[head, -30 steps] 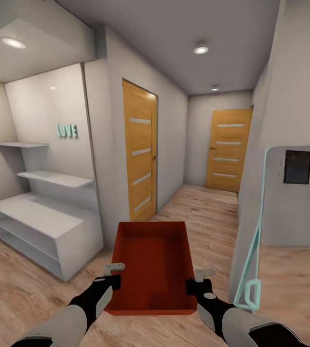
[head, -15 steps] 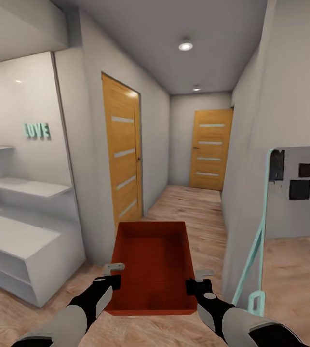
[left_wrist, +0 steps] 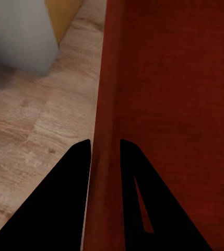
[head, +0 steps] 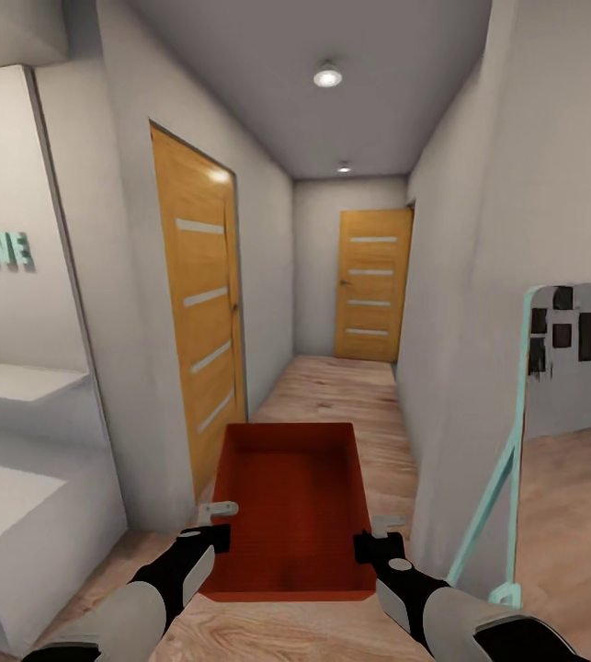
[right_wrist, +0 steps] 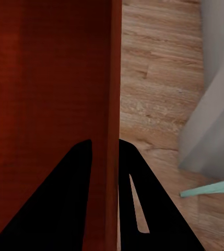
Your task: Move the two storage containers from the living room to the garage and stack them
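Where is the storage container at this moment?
In the head view the storage container is low at centre, carried between the left gripper and right gripper over the wood floor at a hallway's mouth.

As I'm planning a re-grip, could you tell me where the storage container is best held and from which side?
By its thin side walls, pinched over the rim from each side: the storage container is open-topped, and the left gripper and right gripper each straddle one long wall.

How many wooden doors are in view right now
2. One orange-brown wooden door with pale horizontal stripes is on the hallway's left wall, close by; the other matching door closes the far end of the hallway. Others may be hidden round corners.
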Controlling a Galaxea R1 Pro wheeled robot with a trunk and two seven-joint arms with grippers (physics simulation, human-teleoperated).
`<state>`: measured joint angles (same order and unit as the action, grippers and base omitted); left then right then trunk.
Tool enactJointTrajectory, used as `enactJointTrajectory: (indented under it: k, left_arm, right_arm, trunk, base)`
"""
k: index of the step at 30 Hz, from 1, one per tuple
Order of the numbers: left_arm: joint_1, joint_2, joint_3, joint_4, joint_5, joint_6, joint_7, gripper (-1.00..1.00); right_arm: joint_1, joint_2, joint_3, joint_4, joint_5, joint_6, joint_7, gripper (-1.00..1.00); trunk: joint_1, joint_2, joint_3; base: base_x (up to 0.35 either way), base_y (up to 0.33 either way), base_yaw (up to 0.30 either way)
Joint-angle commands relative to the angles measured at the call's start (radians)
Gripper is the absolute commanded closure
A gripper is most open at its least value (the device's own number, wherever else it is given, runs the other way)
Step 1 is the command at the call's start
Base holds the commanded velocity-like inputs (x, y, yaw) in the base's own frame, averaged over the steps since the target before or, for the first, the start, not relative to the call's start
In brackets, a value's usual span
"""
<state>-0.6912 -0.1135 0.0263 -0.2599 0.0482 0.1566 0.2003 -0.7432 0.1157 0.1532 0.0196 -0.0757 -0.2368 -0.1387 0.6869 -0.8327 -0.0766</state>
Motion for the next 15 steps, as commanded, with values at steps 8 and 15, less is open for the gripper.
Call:
enactJointTrajectory:
  k: [8, 15]
  left_arm:
    - [-0.001, 0.014, 0.023, -0.005, -0.019, -0.071, 0.056, 1.00]
    - [-0.001, 0.014, 0.023, -0.005, -0.019, -0.071, 0.056, 1.00]
  right_arm:
    - [-0.001, 0.001, -0.038, 0.002, 0.010, 0.000, 0.005, 1.00]
    - [-0.001, 0.001, -0.038, 0.002, 0.010, 0.001, 0.004, 1.00]
  trunk:
    - [0.001, -0.001, -0.002]
    - [0.001, -0.001, -0.002]
  base:
    - [0.322, 0.169, -0.026]
    - [0.322, 0.152, -0.001]
